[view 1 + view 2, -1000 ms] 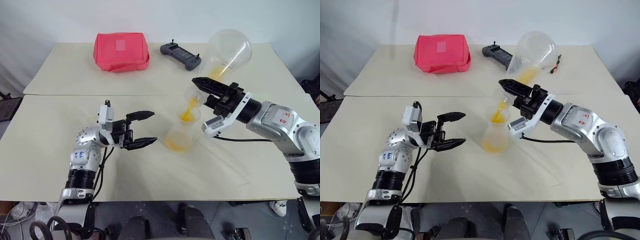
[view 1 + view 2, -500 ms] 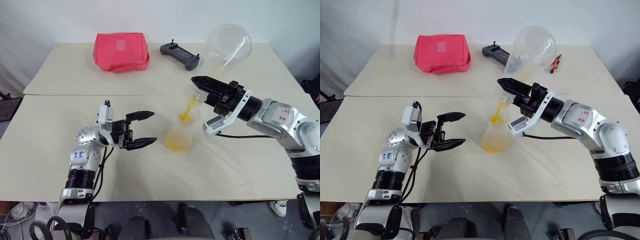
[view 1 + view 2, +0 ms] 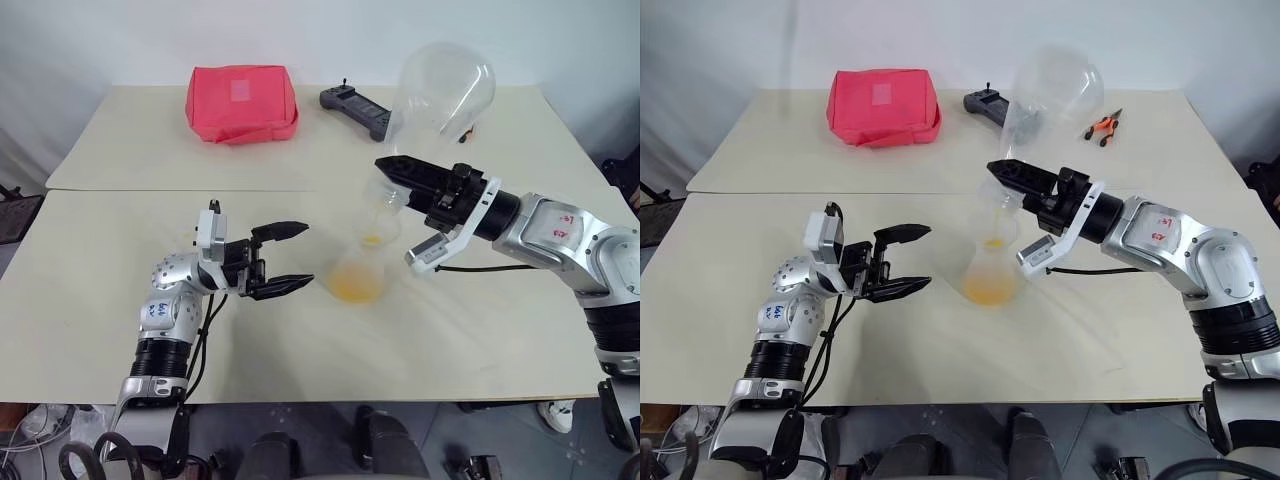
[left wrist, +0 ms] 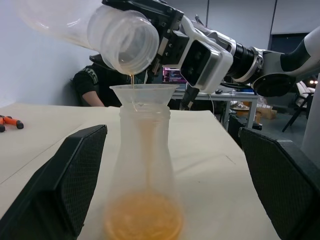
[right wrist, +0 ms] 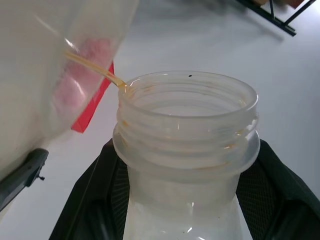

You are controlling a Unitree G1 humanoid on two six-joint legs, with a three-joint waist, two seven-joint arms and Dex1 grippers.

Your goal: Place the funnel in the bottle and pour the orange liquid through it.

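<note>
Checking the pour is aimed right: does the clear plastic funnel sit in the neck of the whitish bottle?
Yes, the clear plastic funnel rests in the whitish bottle, orange liquid pooled at its base.

The right hand (image 3: 1002, 172) hides part of the neck of the tipped clear flask (image 3: 1052, 92) it grips. In the right wrist view, that flask's body is cut off by the picture's edge. In the left wrist view, the bottle (image 4: 143, 175) loses its base at the edge, and a person (image 4: 92, 85) sits half hidden behind it.
</note>
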